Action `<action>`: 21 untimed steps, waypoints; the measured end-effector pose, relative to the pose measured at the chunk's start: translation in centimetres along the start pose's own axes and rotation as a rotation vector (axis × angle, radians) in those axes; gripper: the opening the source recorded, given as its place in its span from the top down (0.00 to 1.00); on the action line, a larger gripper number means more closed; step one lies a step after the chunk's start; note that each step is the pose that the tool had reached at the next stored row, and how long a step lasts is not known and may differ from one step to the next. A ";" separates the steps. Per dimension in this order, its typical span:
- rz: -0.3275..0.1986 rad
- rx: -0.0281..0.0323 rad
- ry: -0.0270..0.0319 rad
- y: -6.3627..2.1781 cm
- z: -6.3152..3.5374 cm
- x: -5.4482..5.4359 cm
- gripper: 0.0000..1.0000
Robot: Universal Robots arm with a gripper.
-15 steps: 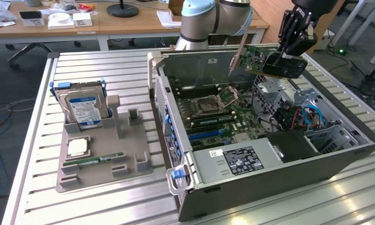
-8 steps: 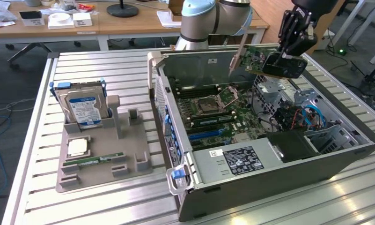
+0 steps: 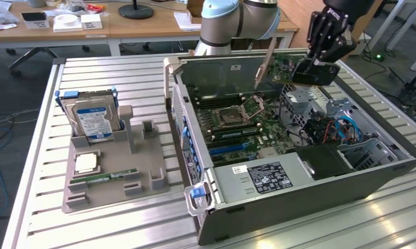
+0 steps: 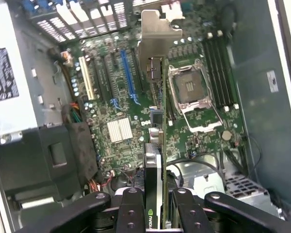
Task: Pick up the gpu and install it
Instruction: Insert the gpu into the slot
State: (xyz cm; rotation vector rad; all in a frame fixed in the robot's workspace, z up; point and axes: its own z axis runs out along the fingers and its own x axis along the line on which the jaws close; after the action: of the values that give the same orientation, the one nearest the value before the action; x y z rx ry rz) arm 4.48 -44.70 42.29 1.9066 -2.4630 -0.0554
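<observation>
One gpu (image 4: 154,174): thin dark card, seen edge-on in the wrist view, with its silvery bracket (image 4: 157,36) at the far end. It hangs above the motherboard (image 4: 116,131) inside the open case (image 3: 319,192) and is not seated in any slot.
Handling: likely light and stiff, but fragile. The bare board, small parts and contact edge would not take knocks or hard squeezing. The smooth faces could twist in a narrow pinch.
Where to hold: best by the two flat faces at the end away from the bracket, clear of the contact edge. That is about where it is held now.
Jaws: clenched on the gpu, one finger (image 4: 133,208) pressed to each face.
Grip: the card runs straight out from the gripper (image 4: 157,206) towards the bracket, upright on its long edge.
Slots: the blue slot (image 4: 127,73) lies beside the card's line and apart from it. Whether the card is lined up with a slot, I cannot tell.
Socket: the open socket (image 4: 191,92) sits on the card's other side.
Tray (image 3: 152,189): well apart at the exterior view's left, holding a hard drive (image 3: 93,122) and a memory stick (image 3: 104,179).
</observation>
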 end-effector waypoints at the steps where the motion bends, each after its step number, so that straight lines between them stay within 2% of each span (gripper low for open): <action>1: -0.019 0.0000 0.0008 0.00 0.02 0.0 0.73; 8: -0.137 0.0003 0.0062 -0.02 0.32 0.0 0.73; 12: -0.190 0.0060 0.0074 -0.03 0.70 0.0 0.73; 14: -0.204 0.0096 0.0073 -0.01 0.88 0.0 0.73; 18: -0.207 0.0103 0.0075 0.06 0.95 0.0 0.73; 19: -0.207 0.0124 0.0070 0.12 0.99 0.0 0.73; 21: -0.207 0.0263 0.0050 0.36 1.10 0.0 0.73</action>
State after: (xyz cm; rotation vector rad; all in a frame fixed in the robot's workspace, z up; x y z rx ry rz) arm 4.07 -44.64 41.21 2.1626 -2.2643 -0.0223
